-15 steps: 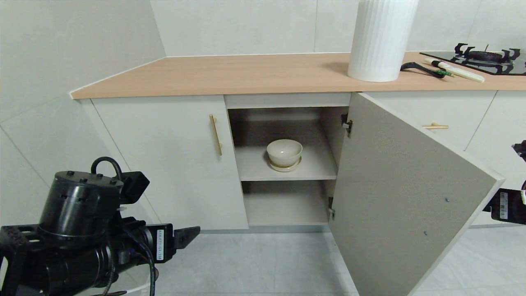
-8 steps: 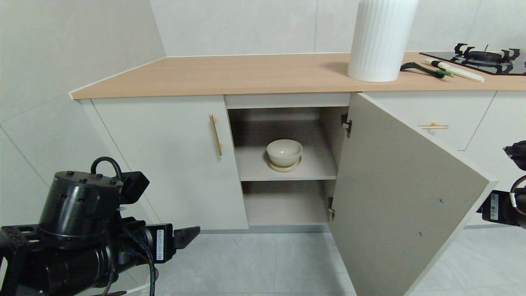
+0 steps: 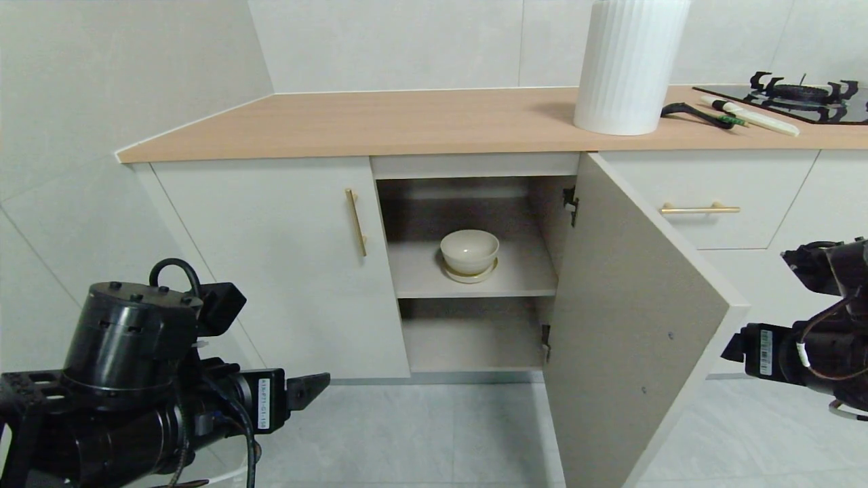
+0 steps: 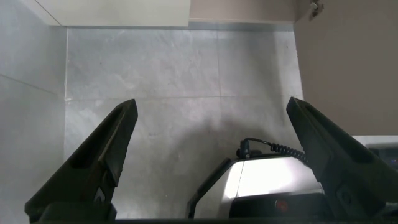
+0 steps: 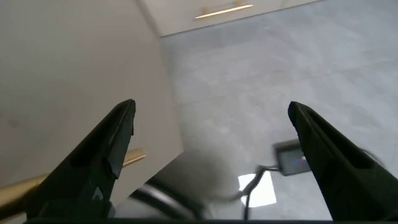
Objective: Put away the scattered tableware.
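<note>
1. A tiled kitchen corner with a wooden countertop (image 3: pixel 407 122) over pale base cabinets. A tall ribbed white vase (image 3: pixel 627 68) stands on it, and beside that, toward the gas hob (image 3: pixel 807 95), lie a few long utensils (image 3: pixel 749 114) (too small to name exactly).
2. The cabinet door (image 3: pixel 637 305) stands partly open, giving access to the upper shelf (image 3: pixel 522 274).
3. On that shelf a cream bowl (image 3: pixel 469 251) sits on a small plate (image 3: pixel 469 274), stacked, probably to keep the pair compact and stable.
4. The right gripper (image 5: pixel 211 109) is low on the door's outer side with its fingers spread wide and nothing between them. The door's brass handle (image 5: pixel 134 158) lies just beside it, a sensible place from which to swing the door shut.
5. The left gripper (image 4: pixel 211 109) hangs low over the floor tiles, well left of the opening, aimed forward, fingers apart and empty (likely parked out of the way).
</note>
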Controlling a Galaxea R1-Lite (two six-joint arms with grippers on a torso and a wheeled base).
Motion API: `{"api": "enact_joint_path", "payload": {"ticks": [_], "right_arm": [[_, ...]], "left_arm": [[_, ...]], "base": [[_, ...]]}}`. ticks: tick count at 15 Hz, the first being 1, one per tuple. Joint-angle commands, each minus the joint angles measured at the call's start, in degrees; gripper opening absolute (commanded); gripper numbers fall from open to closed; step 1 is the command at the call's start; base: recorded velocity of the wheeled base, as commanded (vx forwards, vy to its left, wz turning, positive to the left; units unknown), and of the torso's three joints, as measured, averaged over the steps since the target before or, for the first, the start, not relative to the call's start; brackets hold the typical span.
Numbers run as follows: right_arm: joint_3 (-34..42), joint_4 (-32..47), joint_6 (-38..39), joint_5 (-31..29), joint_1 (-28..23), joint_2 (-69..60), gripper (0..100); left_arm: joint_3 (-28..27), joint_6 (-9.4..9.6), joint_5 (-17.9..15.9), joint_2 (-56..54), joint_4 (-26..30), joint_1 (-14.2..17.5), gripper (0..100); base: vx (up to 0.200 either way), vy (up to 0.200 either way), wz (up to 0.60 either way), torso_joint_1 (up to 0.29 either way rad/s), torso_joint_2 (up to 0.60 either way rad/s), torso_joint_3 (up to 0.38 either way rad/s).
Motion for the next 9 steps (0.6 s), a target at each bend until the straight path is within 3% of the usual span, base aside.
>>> {"api": "enact_joint_path", "payload": {"ticks": [1,6,9], "right_arm": [[0.74,-2.34,2.08,-0.06,4.87,1.47,100],[2.41,-11.30,5.68,-0.06,11.29,7.36,100],[2.41,-15.96,5.59,0.21,12.52,8.68,100]], "left_arm": [[0.00,-0.01,-0.05,0.05,-0.02,0.00,100],[0.00,-0.01,0.04,-0.04,-0.02,0.00,100],[-0.26,-0.09,0.04,-0.22,-0.19,0.00,100]], "base": [[0.000,0.000,0.00,0.000,0.00,0.000],[0.000,0.000,0.00,0.000,0.00,0.000],[0.000,0.000,0.00,0.000,0.00,0.000]]}}
